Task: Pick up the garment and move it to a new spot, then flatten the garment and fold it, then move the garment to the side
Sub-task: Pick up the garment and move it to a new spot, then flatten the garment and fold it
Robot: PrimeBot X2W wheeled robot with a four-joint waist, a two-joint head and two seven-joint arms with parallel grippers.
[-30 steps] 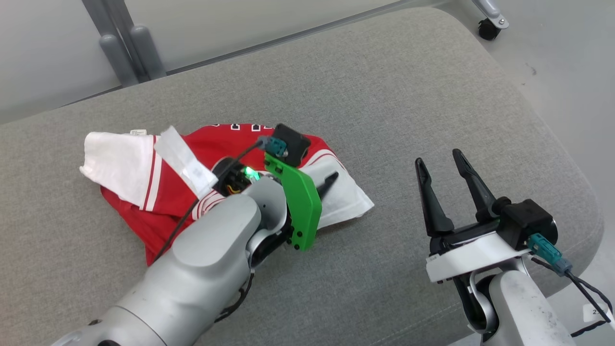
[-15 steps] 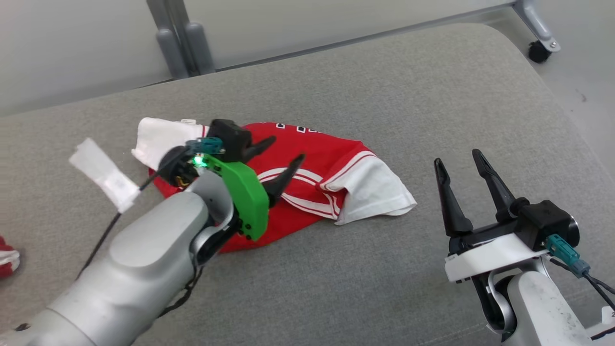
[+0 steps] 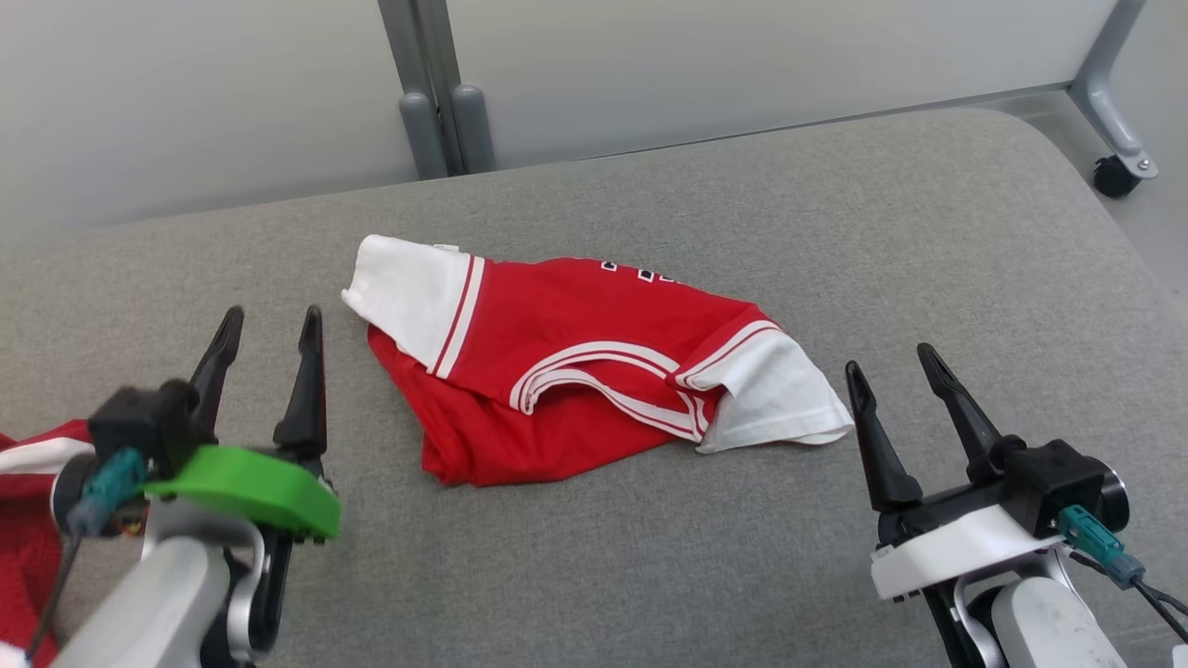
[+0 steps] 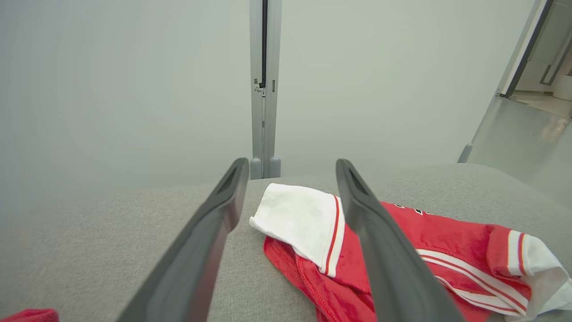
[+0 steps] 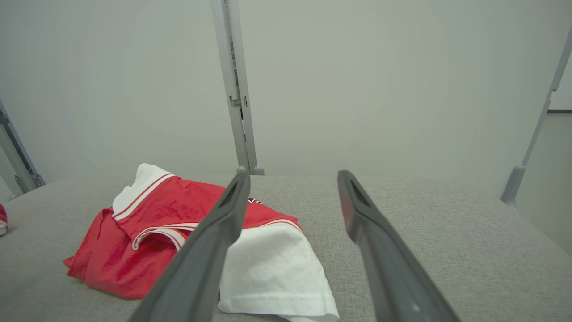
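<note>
The garment (image 3: 566, 362) is a red shirt with white sleeves and white-striped trim, lying crumpled in a heap on the grey cushioned surface (image 3: 835, 232); it also appears as the garment (image 4: 402, 250) and the garment (image 5: 178, 228) in the wrist views. My left gripper (image 3: 269, 320) stands open to the left of it, apart from the cloth, nothing between its fingers. To the right of the white sleeve my right gripper (image 3: 891, 364) is open and empty. The left gripper (image 4: 290, 165) and right gripper (image 5: 290, 174) show spread fingers.
More red and white cloth (image 3: 23, 520) lies at the far left edge. Grey partition posts (image 3: 436, 102) rise behind the surface. A castor wheel (image 3: 1109, 174) stands on the floor at the upper right, past the cushion's rounded corner.
My left gripper has let go of the garment, opened, and drawn back left and toward me. The head camera has shifted, so the whole picture slid right. The right gripper stays open.
</note>
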